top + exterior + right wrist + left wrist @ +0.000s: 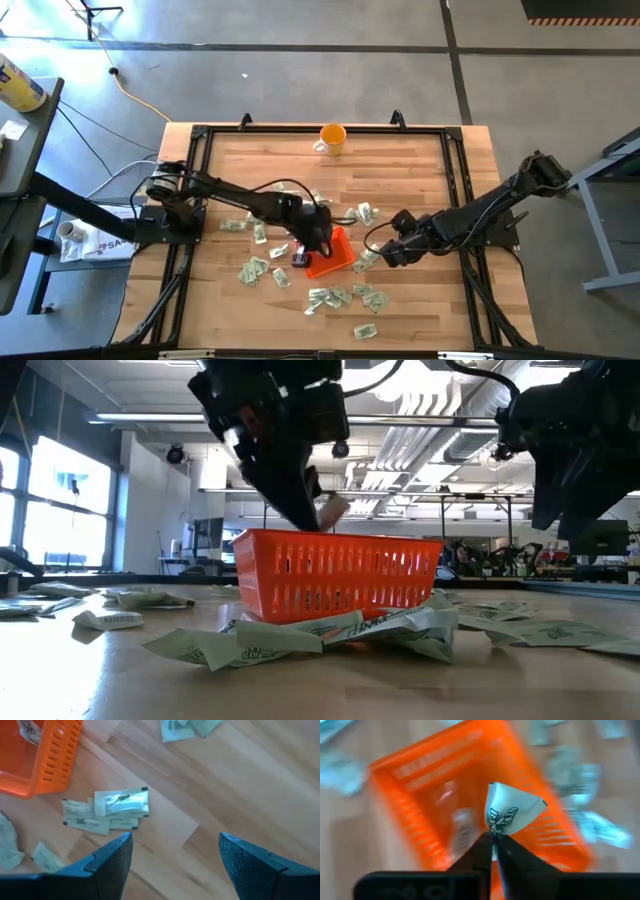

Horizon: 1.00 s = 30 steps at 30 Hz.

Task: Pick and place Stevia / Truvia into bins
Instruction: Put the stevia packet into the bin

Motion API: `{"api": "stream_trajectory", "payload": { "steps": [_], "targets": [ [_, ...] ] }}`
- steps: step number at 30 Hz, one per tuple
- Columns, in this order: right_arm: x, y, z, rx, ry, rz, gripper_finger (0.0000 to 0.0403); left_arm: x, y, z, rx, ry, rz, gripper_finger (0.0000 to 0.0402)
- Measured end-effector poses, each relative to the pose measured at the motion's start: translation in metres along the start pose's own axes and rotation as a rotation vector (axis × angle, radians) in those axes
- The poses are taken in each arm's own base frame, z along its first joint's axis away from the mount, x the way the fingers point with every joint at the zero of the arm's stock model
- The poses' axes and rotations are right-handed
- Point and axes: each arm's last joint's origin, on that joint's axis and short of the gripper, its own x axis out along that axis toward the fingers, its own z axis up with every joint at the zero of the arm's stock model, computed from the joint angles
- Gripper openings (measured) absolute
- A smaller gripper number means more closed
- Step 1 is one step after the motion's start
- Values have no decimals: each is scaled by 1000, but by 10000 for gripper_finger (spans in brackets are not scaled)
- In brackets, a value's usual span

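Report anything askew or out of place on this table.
The orange tray sits flat on the table, with several sachets lying around it. One sachet is pinched, bent, in the left hand above the tray.

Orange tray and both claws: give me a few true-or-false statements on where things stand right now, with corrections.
1. The left claw pinches a sachet over the orange tray. True.
2. The right claw holds a sachet. False: its fingers are spread with nothing between them, above bare wood beside a small pile of sachets.
3. The tray is empty. False: the left wrist view shows at least one sachet inside.
4. Sachets lie scattered on the table around the tray. True.
5. The orange mug stands inside the tray. False: it stands apart, near the table's far edge.
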Motion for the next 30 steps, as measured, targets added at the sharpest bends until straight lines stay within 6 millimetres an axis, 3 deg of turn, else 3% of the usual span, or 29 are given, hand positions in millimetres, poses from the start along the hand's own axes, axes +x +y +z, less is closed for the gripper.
{"api": "stream_trajectory", "payload": {
  "steps": [7,11,14,18,24,30],
  "targets": [
    [0,1,-1,-197,11,15,286,-2,-4,-1,-254,10,21,210],
    [-1,6,-2,-415,21,73,286,-14,-11,-4,-374,61,-62,275],
    [-1,9,-1,-641,-10,97,286,-23,-24,-8,-411,94,-21,300],
    [10,10,4,-882,-83,148,286,-39,-47,-11,-435,81,51,303],
    [37,-8,17,-824,7,245,282,-51,-79,-18,-563,60,121,265],
    [51,-11,37,-907,-13,297,232,-52,-109,-27,-649,16,187,218]
  ]
}}
